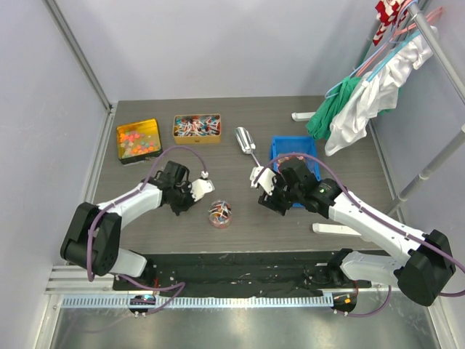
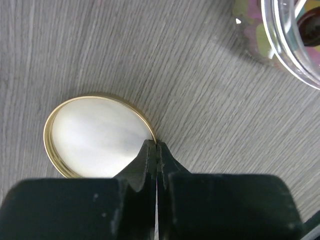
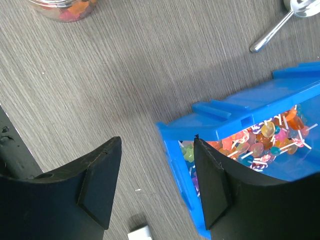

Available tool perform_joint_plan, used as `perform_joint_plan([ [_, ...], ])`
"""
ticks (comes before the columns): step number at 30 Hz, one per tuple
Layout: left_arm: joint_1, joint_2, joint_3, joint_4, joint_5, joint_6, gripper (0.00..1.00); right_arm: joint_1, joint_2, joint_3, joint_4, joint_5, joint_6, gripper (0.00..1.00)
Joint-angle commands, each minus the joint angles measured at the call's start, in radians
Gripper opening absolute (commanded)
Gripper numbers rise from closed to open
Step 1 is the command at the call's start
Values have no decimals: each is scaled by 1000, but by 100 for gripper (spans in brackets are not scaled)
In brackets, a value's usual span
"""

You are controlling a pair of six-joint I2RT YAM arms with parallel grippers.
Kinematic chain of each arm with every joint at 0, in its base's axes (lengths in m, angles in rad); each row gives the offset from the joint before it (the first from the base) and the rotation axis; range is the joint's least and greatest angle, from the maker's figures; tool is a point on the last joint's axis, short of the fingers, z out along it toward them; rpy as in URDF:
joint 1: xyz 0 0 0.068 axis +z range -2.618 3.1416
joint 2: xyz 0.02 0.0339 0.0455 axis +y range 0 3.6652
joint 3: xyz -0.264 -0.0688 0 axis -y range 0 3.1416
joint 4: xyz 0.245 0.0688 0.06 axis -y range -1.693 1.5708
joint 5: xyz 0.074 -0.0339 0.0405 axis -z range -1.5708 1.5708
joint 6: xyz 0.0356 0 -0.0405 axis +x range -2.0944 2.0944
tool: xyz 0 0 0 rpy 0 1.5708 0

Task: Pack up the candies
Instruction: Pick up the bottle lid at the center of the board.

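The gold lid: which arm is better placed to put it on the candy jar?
Left. The left fingers are shut on the gold lid at its rim, and the jar stands close by. The right fingers are open near the blue bin, holding nothing.

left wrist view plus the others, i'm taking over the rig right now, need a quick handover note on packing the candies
Left tool: shut on the rim of the round gold-edged lid, beside the small clear glass jar.
Right tool: open, empty, above a corner of the blue plastic bin.
Candies: some in the jar, more in the bin and two gold tins.
Done: jar holds candies.
Left: jar not yet capped; probably lid goes on.
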Motion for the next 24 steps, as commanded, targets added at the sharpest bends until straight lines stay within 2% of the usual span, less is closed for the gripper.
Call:
perform_joint_plan([
  [1,-4,-1,49,-75,52,6,0,-2,-13,3,46,-5,4,64],
  [7,-2,-116,220,-316,149,22,0,24,-4,24,58,43,4,64],
  [13,-2,-228,438,-590,313,51,0,199,10,70,63,254,-100,69],
  [17,-2,-213,567,-733,429,71,0,262,-18,133,60,253,-198,71],
  [24,-2,-44,782,-1043,572,167,0,344,-31,236,12,221,-421,72],
])
